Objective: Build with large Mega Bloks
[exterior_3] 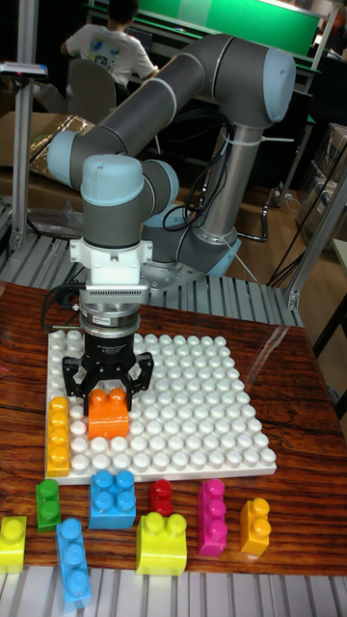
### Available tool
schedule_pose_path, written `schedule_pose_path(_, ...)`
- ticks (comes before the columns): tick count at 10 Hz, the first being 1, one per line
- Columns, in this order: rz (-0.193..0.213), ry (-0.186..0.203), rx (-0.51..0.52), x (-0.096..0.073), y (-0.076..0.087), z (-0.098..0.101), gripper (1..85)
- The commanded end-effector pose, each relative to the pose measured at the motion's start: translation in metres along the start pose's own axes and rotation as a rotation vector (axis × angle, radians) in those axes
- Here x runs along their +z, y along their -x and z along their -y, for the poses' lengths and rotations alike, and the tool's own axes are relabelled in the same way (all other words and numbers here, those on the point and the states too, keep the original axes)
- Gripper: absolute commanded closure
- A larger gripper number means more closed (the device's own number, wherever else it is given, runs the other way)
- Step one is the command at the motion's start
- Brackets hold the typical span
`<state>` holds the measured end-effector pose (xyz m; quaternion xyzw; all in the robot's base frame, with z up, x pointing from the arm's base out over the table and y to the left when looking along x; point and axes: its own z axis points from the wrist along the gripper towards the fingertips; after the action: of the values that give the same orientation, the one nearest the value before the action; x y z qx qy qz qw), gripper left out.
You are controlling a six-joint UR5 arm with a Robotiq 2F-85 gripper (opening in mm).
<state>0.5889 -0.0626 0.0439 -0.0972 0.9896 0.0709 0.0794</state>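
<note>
My gripper [107,393] points straight down over the left part of the white studded baseplate [193,415]. An orange block [108,415] stands on the plate between the fingers, whose tips are at its top studs; whether they press on it I cannot tell. A yellow long block [59,436] sits on the plate's left edge. Loose blocks lie in front of the plate: green [47,502], blue square [113,497], red [161,496], magenta [211,516], orange-yellow [255,525], lime [162,544], blue long [72,562] and yellow-green [13,542].
The wooden table [299,386] has a metal front edge [193,593] close in front of the loose blocks. The arm's base [217,255] stands behind the plate. A person sits at a desk far back.
</note>
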Motion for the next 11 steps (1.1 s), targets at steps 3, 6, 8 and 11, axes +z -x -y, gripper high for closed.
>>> schedule_pose_path(3,0.018,0.019,-0.003,0.0001,0.0045,-0.0027,20.0)
schedule_pose_path(6,0.023,0.027,-0.010,-0.0002,0.0056,-0.0049,16.3)
schedule_pose_path(8,0.020,0.017,-0.005,-0.0006,0.0057,-0.0032,16.0)
schedule_pose_path(11,0.024,0.003,-0.004,-0.0011,0.0069,0.0004,17.3)
